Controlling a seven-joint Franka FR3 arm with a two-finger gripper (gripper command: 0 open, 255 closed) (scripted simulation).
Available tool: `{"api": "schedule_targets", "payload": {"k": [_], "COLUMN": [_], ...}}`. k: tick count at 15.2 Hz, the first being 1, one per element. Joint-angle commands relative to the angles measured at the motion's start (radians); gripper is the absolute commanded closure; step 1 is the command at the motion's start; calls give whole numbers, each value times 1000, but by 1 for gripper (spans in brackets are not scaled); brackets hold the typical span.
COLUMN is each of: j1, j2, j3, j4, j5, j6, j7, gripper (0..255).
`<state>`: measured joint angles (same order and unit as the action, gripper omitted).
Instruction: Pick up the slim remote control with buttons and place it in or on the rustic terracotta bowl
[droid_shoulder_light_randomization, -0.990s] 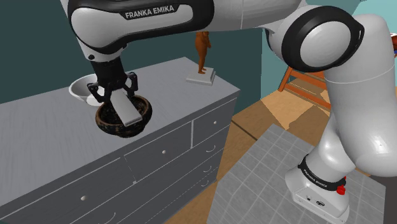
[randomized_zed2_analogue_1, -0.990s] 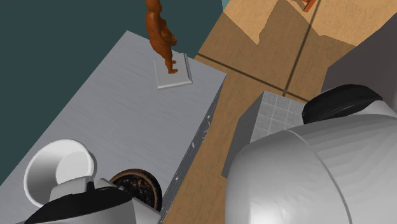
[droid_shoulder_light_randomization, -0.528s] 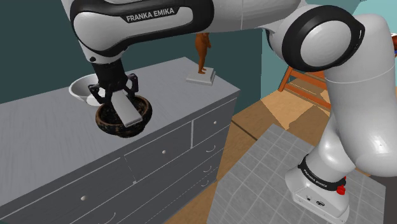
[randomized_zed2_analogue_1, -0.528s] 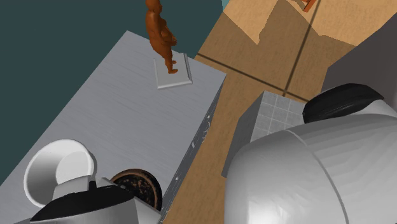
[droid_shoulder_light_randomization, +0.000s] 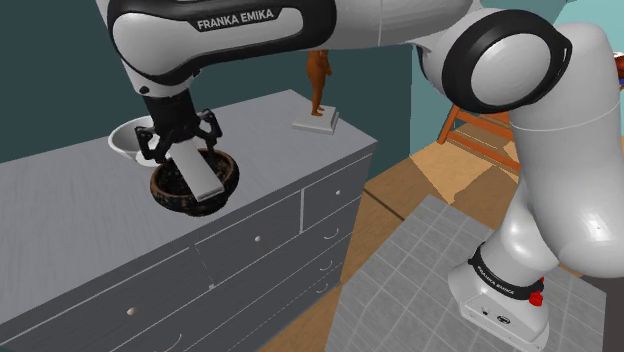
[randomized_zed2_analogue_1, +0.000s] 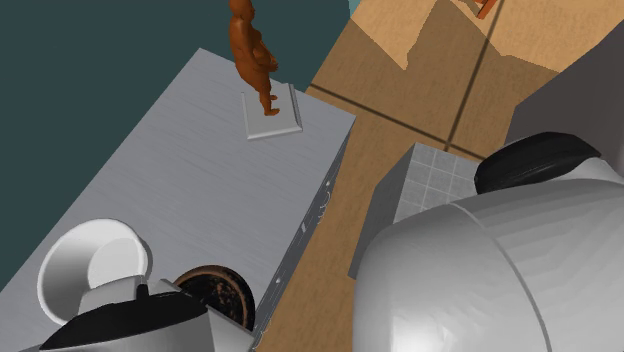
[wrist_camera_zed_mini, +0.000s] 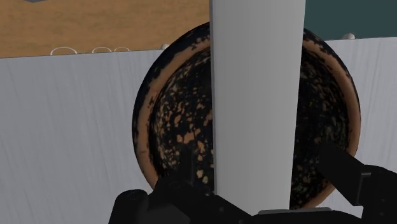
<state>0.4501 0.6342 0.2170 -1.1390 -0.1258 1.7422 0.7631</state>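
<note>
Nearly done: grey remote (droid_shoulder_light_randomization: 198, 175) lying across speckled terracotta bowl (droid_shoulder_light_randomization: 228, 181), left of centre, seemingly resting on its rim; gripper (droid_shoulder_light_randomization: 180, 145) jaws spread, clasping nothing; only withdrawal left.

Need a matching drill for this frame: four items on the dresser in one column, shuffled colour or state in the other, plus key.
Items
1. flat pale grey slab remote
2. round bowl under the remote
3. smooth rounded bowl next to that one
4. standing figurine

Descriptions
A. reddish-brown, on a flat white base
B. blackish with orange specks
C. plain white
D. lies over a bowl, between the fingers of the open claw

Pairs: 1-D, 2-B, 3-C, 4-A
</note>
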Motion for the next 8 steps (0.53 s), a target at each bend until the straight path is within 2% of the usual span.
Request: {"api": "schedule_targets", "payload": {"k": [1,3,8], "j1": [6,14,14], "j2": [4,20,20], "j3": [0,0,0], "j4": [58,146,146], "j5": [0,-2,-2], "j6": [-54,-125,-125], "j7": [-1,-4,-4], "gripper": [0,0,0]}}
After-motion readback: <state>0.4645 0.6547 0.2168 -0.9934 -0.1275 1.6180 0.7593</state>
